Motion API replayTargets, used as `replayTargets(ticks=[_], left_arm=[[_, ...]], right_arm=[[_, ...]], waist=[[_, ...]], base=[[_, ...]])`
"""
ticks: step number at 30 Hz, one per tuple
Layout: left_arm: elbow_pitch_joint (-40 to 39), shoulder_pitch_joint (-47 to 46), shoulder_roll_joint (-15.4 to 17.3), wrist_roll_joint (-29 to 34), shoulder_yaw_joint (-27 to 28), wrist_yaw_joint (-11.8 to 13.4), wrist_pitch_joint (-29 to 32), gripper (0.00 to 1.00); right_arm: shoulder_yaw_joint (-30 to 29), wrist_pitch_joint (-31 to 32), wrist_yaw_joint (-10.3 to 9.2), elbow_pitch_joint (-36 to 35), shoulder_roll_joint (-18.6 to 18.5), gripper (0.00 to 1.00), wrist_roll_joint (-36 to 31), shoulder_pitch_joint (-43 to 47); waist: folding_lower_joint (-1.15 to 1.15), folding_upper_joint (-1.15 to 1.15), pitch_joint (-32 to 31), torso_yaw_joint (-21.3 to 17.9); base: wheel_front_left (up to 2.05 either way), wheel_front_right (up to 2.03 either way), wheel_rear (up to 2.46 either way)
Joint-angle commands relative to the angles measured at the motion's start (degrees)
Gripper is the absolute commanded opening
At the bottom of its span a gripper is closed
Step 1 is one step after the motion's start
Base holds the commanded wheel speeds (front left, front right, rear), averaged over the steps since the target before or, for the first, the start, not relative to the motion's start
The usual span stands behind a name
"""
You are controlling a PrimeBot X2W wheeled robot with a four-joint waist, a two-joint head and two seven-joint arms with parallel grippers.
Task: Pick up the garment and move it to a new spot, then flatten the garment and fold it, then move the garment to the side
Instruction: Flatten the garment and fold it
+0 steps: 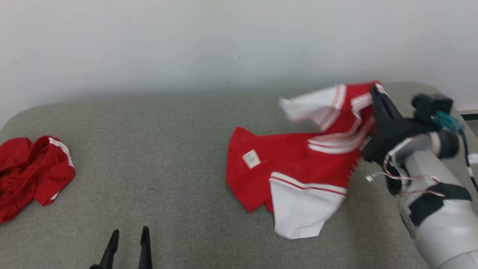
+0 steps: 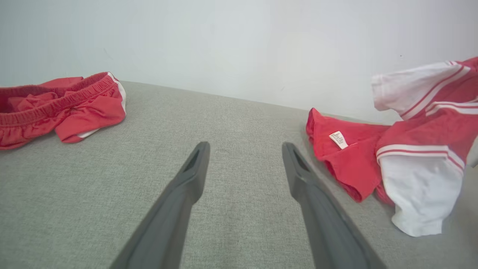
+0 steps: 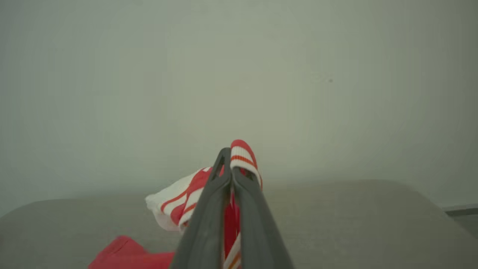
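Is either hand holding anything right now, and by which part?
The right hand is shut on the red-and-white garment, pinching its striped trim; the left hand is open and holds nothing.

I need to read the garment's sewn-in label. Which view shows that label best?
The left wrist view: the label lies close and sharp on the red garment. The head view shows it smaller and softer. The right wrist view catches the garment's striped edge pinched in the right end effector.
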Motion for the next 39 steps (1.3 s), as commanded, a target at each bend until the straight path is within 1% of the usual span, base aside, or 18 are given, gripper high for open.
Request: replayTargets(ticks=[1, 4, 7, 8, 9, 13, 17, 20, 22, 24, 25, 30, 34, 37, 39], left_arm=[[-0.11, -0.05, 0.00, -0.02, 0.08, -0.07, -0.06, 1.00], [-0.09, -0.38, -0.01, -0.07, 0.13, -0.36, -0.07, 1.00], [0.14, -0.70, 0.10, -0.09, 0.27, -0.43, -0.07, 1.00], [0.22, -0.81, 0.14, -0.09, 0.30, -0.54, -0.07, 1.00], [0.51, -0.97, 0.20, -0.09, 0.31, -0.72, -0.07, 1.00], [1.05, -1.18, 0.27, -0.12, 0.40, -0.90, -0.07, 1.00], [1.57, -0.73, 0.29, -0.15, 0.51, -0.95, -0.06, 1.00], [1.73, -0.29, 0.32, -0.16, 0.61, -1.01, -0.07, 1.00], [1.73, 0.04, 0.36, -0.21, 0.85, -0.98, -0.06, 1.00], [1.66, 0.39, 0.36, -0.23, 1.16, -0.88, -0.07, 1.00], [1.62, 0.63, 0.36, -0.26, 1.39, -0.81, -0.07, 1.00], [1.61, 1.30, 0.10, -0.34, 2.00, -0.65, -0.06, 1.00], [1.97, 1.51, -0.19, -0.13, 2.12, -0.67, -0.06, 1.00], [2.19, 1.63, -0.33, -0.05, 2.22, -0.78, -0.06, 1.00], [2.39, 1.80, -0.41, 0.04, 2.32, -0.88, -0.06, 1.00]], right_arm=[[-1.43, -0.10, -0.12, 1.03, -0.61, 0.00, -0.81, 0.80], [-7.03, -0.10, -0.12, 4.89, -1.80, 0.00, -3.36, 3.25], [-12.52, -0.09, -0.12, 7.21, -2.05, 0.00, -6.03, 4.98], [-14.09, -0.09, -0.12, 7.94, -1.94, 0.08, -6.96, 5.46], [-17.04, -0.10, -0.12, 9.05, -1.84, 1.00, -9.09, 6.27], [-21.65, -0.07, -0.12, 12.55, -1.21, 1.00, -13.03, 7.93], [-24.20, 0.06, -0.12, 15.67, -0.83, 1.00, -16.56, 9.03], [-24.96, 0.02, -0.12, 15.86, -0.70, 1.00, -18.00, 9.95], [-25.23, -0.04, -0.12, 14.28, -0.11, 1.00, -19.42, 10.86], [-24.78, -0.06, -0.12, 9.96, 0.57, 1.00, -21.06, 12.43], [-24.44, -0.07, -0.12, 6.67, 0.92, 1.00, -22.12, 13.62], [-21.64, -0.07, -0.12, -12.45, 3.65, 1.00, -25.66, 23.49], [-18.47, -0.07, -0.12, -25.60, 4.26, 1.00, -27.23, 32.30], [-16.45, -0.08, -0.12, -31.82, 4.35, 1.00, -27.63, 37.86], [-15.30, 0.12, -0.12, -33.97, 4.22, 1.00, -27.63, 40.78]], waist=[[0.00, 0.00, 0.32, 0.01], [0.00, 0.00, 0.86, 0.05], [0.00, 0.00, 1.25, 0.08], [0.00, 0.00, 1.33, 0.12], [0.00, 0.00, 1.38, 0.19], [0.00, 0.00, 1.03, 0.33], [0.00, 0.00, 0.00, 0.35], [0.00, 0.00, -0.46, 0.25], [0.00, 0.00, -0.77, 0.01], [0.00, 0.00, -1.06, -0.33], [0.00, 0.00, -1.22, -0.54], [0.00, 0.00, -1.91, -1.20], [0.00, 0.00, -2.39, -1.46], [0.00, 0.00, -2.73, -1.69], [0.00, 0.00, -2.85, -1.99]], base=[[0.00, 0.00, 0.00], [0.00, 0.00, 0.00], [0.00, 0.00, 0.00], [0.00, 0.00, 0.00], [0.00, 0.00, 0.00], [0.00, 0.00, 0.00], [0.00, 0.00, 0.00], [0.00, 0.00, 0.00], [0.00, 0.00, 0.00], [0.00, 0.00, 0.00], [0.00, 0.00, 0.00], [0.00, 0.00, 0.00], [0.00, 0.00, 0.00], [0.00, 0.00, 0.00], [0.00, 0.00, 0.00]])
